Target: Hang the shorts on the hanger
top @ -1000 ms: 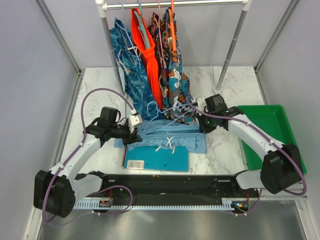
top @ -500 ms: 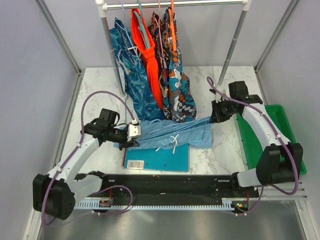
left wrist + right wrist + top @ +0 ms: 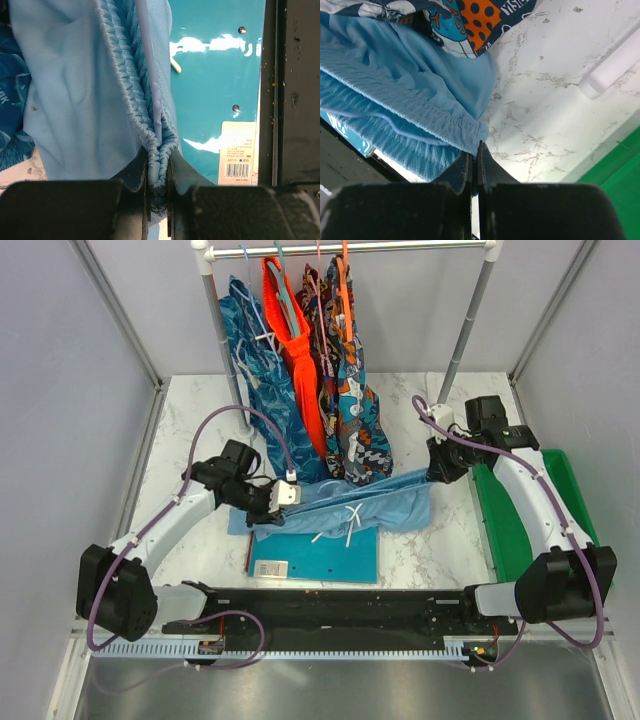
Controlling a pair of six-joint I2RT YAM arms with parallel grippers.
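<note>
The light sky-blue shorts (image 3: pixel 355 504) are stretched between my two grippers above the table, white drawstrings hanging at the middle. My left gripper (image 3: pixel 276 499) is shut on the left end of the ribbed waistband (image 3: pixel 150 125). My right gripper (image 3: pixel 437 471) is shut on the right end of the waistband (image 3: pixel 450 122). A thin pale blue wire, the hanger (image 3: pixel 150 80), runs along inside the waistband. It also shows in the right wrist view (image 3: pixel 380 119). Its hook is hidden.
A teal board (image 3: pixel 315 556) with a barcode label lies under the shorts. A green tray (image 3: pixel 545 500) sits at the right. The rack (image 3: pixel 465 330) behind holds leafy-print blue shorts (image 3: pixel 262 380), orange shorts (image 3: pixel 292 340) and patterned clothes (image 3: pixel 352 410). Its white foot (image 3: pixel 615 65) lies near my right gripper.
My right gripper has moved right and back, pulling the shorts taut. My left gripper has stayed nearly in place, still holding the waistband. The shorts now hang stretched rather than bunched.
</note>
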